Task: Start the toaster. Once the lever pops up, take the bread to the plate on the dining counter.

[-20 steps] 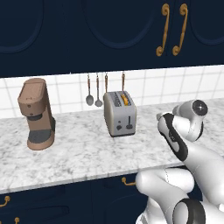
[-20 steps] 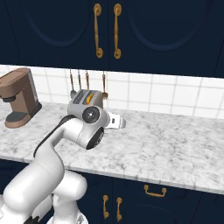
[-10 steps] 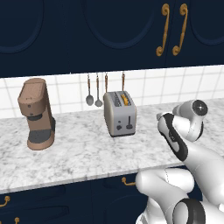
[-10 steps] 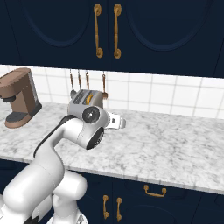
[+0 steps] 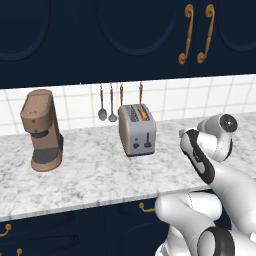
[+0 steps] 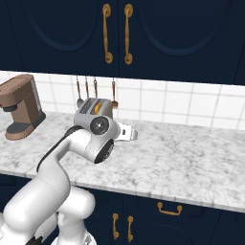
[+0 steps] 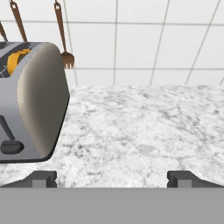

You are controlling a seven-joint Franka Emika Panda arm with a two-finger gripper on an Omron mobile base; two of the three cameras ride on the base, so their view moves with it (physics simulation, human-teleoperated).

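Pincer (image 7: 112, 178) spread wide, holding nothing, low over the counter (image 7: 144, 127). We see the toaster (image 7: 33, 103) at frame left of the hand view, lever (image 7: 11, 146) at lower left, bread (image 7: 17, 61) in its slot. We judge the pincer needs to shift left to reach the lever.

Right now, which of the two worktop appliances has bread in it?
The toaster, silver-grey, with orange-crusted bread in a slot; the brown coffee machine has none.

The marble tabletop (image 5: 95, 175) runs along a white tiled wall, above navy cabinets. A brown coffee machine (image 5: 42, 130) stands on it toward the left, and the toaster (image 5: 137, 129) stands well apart to its right, near the wall, with much bare marble around both.
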